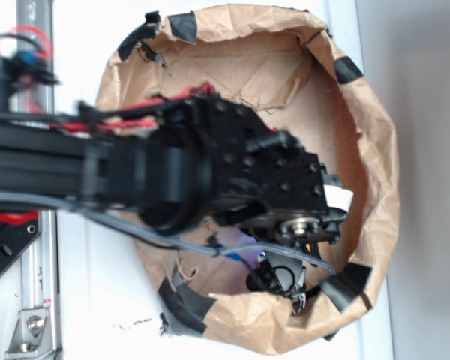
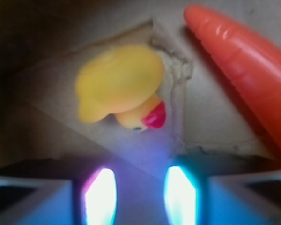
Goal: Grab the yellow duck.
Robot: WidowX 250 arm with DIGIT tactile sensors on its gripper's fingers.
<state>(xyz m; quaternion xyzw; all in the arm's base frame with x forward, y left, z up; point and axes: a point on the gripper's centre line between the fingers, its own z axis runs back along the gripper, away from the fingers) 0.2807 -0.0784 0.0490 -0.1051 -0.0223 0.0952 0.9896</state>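
While jaws spread | yellow duck (image 2: 119,86) beside carrot (image 2: 243,65) | inside paper bag (image 1: 375,150)

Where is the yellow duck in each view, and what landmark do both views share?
Exterior: not visible; the arm covers the bag's middle.
Wrist: duck upper centre-left, lying on brown paper, left of the carrot.
Shared landmark: the brown paper bag.

Brown paper bag (image 1: 375,150) — yellow duck (image 2: 119,84) and carrot (image 2: 243,61) lie on its floor.
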